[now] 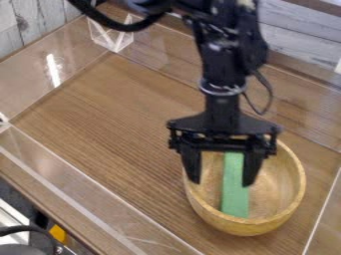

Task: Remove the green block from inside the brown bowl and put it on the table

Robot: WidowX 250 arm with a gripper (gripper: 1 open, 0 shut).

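The brown bowl [285, 195] sits on the table [107, 110] at the lower right. Inside it the green block [236, 189] lies lengthwise, reaching from the bowl's floor up toward the far wall. My gripper [225, 164] points straight down over the bowl, open wide. Its two black fingers straddle the upper half of the block, the left finger [196, 165] over the bowl's near-left rim and the right finger by the block's right side. Whether the fingers touch the block cannot be told. The arm hides the block's far end.
Low clear acrylic walls [80, 204] edge the table at the front and left. A small clear triangular stand [112, 38] sits at the back left. Bare wood stretches left of the bowl.
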